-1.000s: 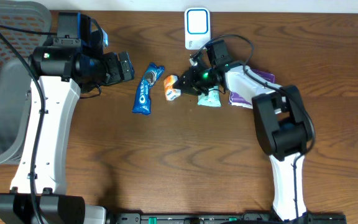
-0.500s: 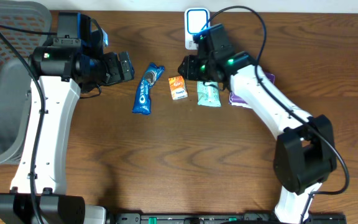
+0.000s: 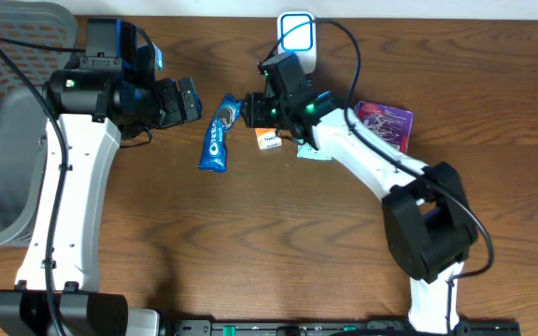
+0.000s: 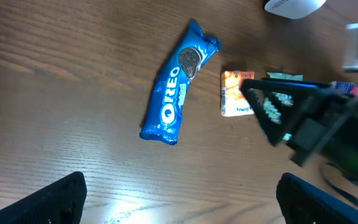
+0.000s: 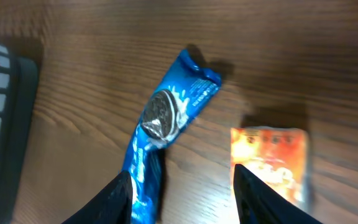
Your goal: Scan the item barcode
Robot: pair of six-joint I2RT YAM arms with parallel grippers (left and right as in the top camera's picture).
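The left gripper hangs wide open and empty, just left of the Oreo pack. The pack lies on the worktop toward its back edge, long axis running back to front, far end tipped right. The right gripper hovers beside that far end, jaws partly apart and holding nothing, with the orange packet just beside it. The right arm looks nearer, and the scanner stands behind it.

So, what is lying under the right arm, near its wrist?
An orange packet shows partly, and only an edge of a teal packet. The right arm covers the rest of both.
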